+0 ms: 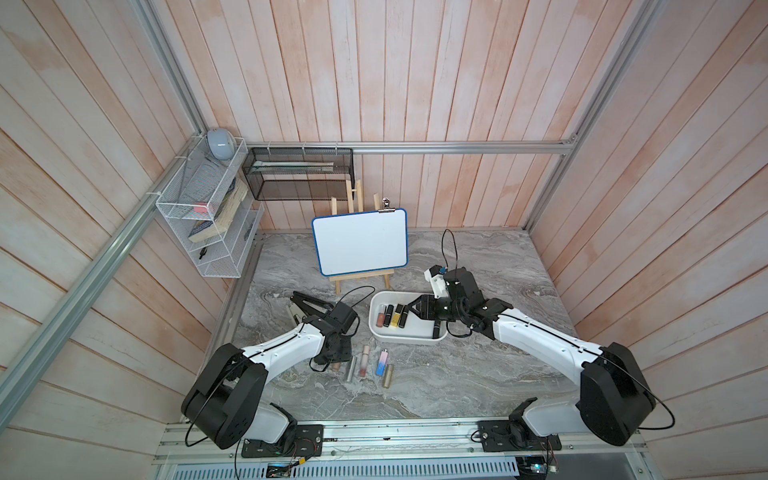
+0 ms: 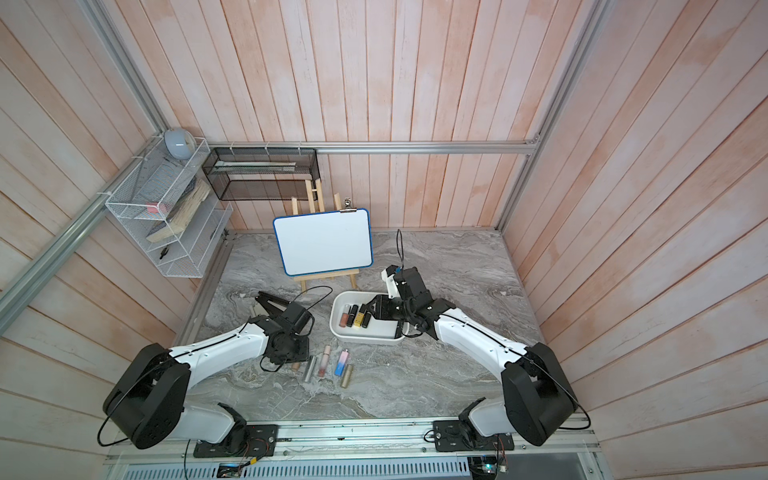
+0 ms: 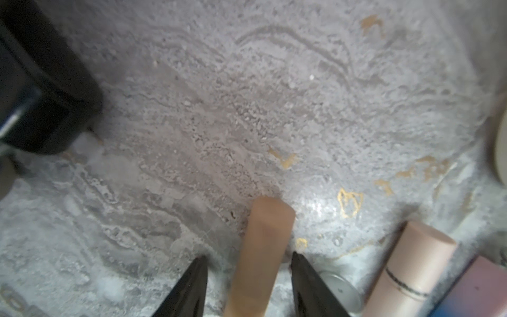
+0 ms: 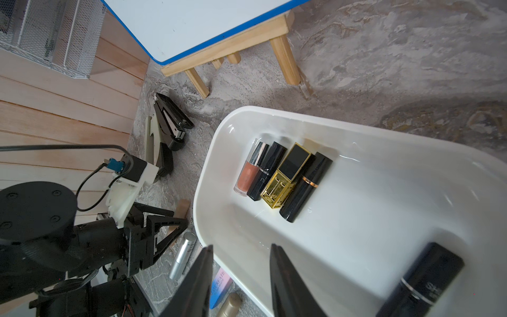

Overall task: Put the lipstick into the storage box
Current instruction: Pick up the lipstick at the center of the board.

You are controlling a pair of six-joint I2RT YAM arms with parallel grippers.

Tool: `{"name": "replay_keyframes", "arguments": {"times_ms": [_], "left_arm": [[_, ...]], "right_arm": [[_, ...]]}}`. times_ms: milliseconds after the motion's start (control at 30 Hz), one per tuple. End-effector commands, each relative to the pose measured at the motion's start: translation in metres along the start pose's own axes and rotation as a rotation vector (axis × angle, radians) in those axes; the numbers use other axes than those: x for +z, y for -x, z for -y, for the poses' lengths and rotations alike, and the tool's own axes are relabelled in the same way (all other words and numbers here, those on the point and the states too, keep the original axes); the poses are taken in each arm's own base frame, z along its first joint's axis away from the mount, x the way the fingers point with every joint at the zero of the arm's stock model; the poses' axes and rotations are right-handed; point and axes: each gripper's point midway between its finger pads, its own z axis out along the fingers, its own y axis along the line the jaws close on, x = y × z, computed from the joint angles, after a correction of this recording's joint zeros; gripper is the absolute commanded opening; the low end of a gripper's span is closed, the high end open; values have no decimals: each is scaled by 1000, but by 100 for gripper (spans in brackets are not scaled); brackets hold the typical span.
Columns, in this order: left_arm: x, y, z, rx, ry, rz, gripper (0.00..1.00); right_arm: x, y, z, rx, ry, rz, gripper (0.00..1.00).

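1. L end effector (image 3: 249,255): jaws part open, straddling peach lipstick (image 3: 263,227) flat on tabletop (image 3: 247,109); gap showing, no grip.
2. R end effector (image 4: 242,247): part open, empty, over storage box (image 4: 356,219).
3. Box holds five tubes (image 4: 285,175); peach lipstick lies outside it.

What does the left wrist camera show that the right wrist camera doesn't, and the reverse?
Only the left wrist view: a close look at the peach tube lying between the open jaws of the left gripper, not yet clamped. Only the right wrist view: the inside of the storage box, with four lipsticks in a row and a black lipstick apart, plus the whiteboard and stapler. Both: the peach tube, the silver tube and the pink-blue tube.
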Motion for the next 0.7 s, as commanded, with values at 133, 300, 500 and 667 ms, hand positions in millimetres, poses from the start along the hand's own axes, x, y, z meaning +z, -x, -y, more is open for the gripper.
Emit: {"name": "replay_keyframes", "arguments": {"times_ms": [133, 300, 500, 667], "left_arm": [[10, 8, 4, 28, 11, 2, 49], [14, 9, 5, 36, 12, -5, 40], [15, 8, 5, 40, 12, -10, 27], [12, 10, 6, 41, 5, 1, 23]], "right_arm": [[-7, -5, 1, 0, -13, 4, 39], [-6, -5, 1, -1, -13, 4, 38], [-7, -5, 1, 1, -12, 8, 38], [-8, -5, 1, 5, -11, 11, 38]]}}
